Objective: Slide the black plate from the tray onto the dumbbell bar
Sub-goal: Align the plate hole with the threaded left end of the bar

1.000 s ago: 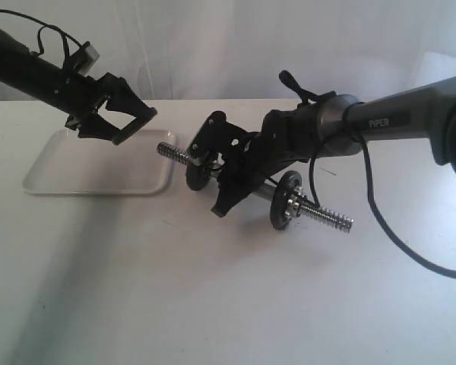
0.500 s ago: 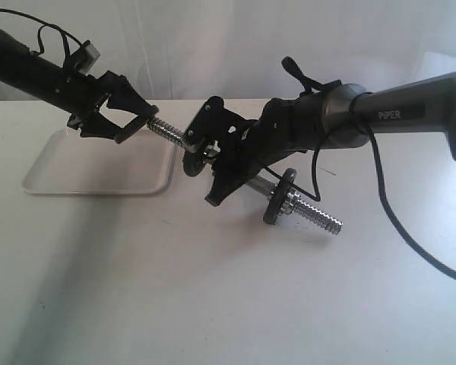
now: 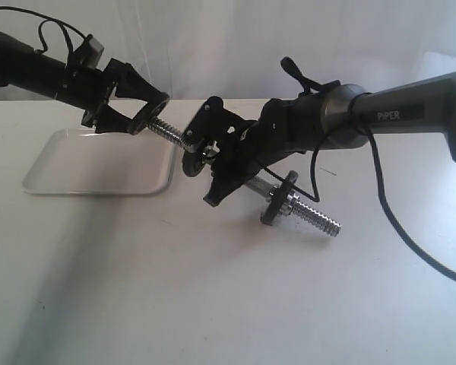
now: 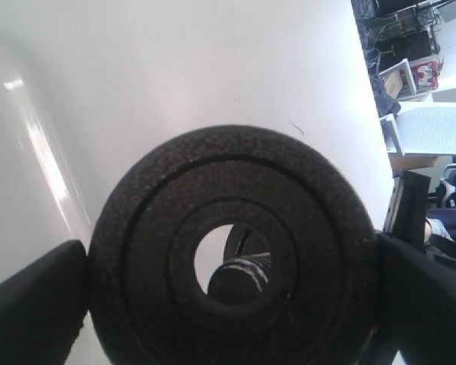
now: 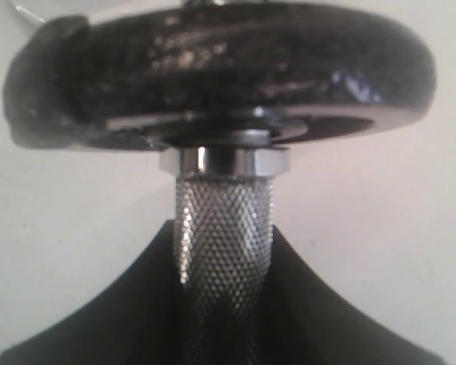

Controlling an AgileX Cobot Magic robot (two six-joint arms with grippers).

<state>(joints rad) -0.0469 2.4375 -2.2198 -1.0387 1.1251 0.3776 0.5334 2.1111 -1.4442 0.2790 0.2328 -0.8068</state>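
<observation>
Left gripper (image 3: 148, 112) is clamped on the black plate (image 4: 175, 220), jaws spread wide across its rim. The left wrist view shows one of its fingers (image 4: 30, 312) pressed against each side of the disc, with the plate's face toward the camera.

The plate is off the tray (image 3: 61, 182) and in the air. In the exterior view it sits over the tray's far right corner. The tray lies flat on the white table (image 3: 213, 304), on the left side.

Right gripper (image 3: 213, 166) is closed on the dumbbell bar (image 3: 310, 217) at its knurled middle. The bar is tilted, with the left threaded end high and pointing at the held plate, and the right end low. Whether the low end touches the table can't be told.

Alignment: through the plate's centre hole, the left wrist view shows the bar's threaded tip sitting low in the opening, off centre. In the exterior view the thread runs right up to the plate. Whether it has entered the hole can't be told.

Two other black discs are already on the bar. The inner disc (image 3: 191, 160) is just left of the right gripper. The outer disc (image 3: 276, 204) is toward the low end, with bare thread sticking out past it.

In the right wrist view, the knurled grip rises from between the fingers to a collar nut (image 5: 224, 161) snug against one of those discs. Which disc it is isn't clear.
</observation>
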